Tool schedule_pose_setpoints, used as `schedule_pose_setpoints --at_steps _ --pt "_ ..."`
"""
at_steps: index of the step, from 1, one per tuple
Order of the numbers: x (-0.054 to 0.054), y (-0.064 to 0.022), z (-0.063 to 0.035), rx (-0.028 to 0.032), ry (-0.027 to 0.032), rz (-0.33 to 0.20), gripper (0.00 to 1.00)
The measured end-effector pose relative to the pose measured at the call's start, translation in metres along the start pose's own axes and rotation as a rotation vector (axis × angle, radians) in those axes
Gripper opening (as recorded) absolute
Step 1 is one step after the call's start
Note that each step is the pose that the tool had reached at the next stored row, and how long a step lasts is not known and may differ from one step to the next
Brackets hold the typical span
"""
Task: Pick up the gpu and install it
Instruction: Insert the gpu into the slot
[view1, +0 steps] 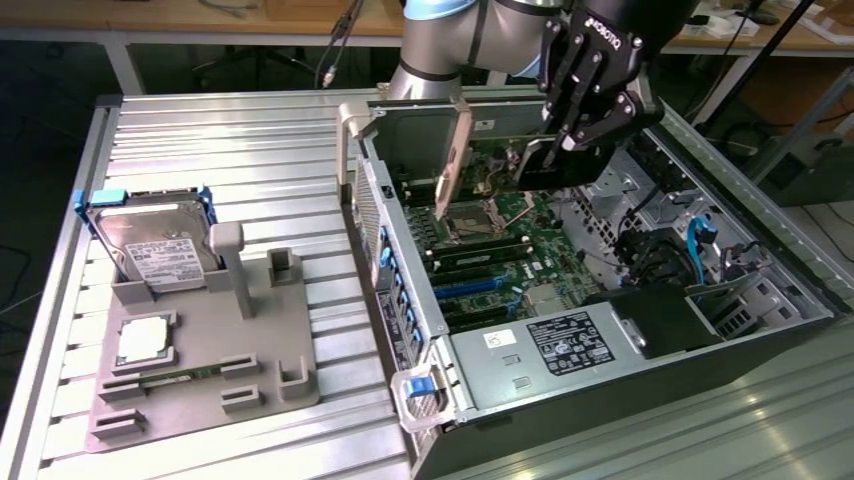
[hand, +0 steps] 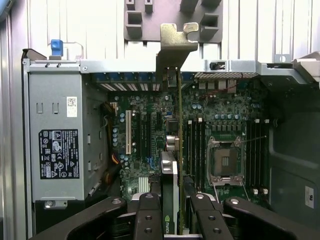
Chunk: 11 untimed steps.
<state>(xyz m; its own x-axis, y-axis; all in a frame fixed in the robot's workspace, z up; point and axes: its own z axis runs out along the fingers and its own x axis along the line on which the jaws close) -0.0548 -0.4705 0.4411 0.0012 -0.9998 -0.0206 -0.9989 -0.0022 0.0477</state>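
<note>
The gpu (view1: 523, 172) is a thin dark card with a silver end bracket (view1: 451, 160), and it is held on edge above the open computer case (view1: 747, 330) and the motherboard (view1: 501, 255). My gripper (view1: 577, 140) comes down from above and is shut on the card's top edge. In the wrist view the gpu (hand: 179, 135) appears edge-on between my fingers (hand: 149, 210), with its bracket (hand: 176, 42) over the case's rear wall. It appears beside the memory slots (hand: 196, 150). It touches no slot yet.
A grey parts holder (view1: 267, 360) at the exterior view's left carries a hard drive (view1: 150, 250), a processor (view1: 144, 340) and a memory stick (view1: 171, 378). Inside the case are the power supply (view1: 567, 340), the processor socket (hand: 224, 161) and cables (view1: 694, 250).
</note>
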Motion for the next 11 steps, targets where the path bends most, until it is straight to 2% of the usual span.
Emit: schedule_pose_setpoints --at_steps 11 --pt "0.0001 -0.0003 0.0053 0.0 -0.0001 0.0 0.27"
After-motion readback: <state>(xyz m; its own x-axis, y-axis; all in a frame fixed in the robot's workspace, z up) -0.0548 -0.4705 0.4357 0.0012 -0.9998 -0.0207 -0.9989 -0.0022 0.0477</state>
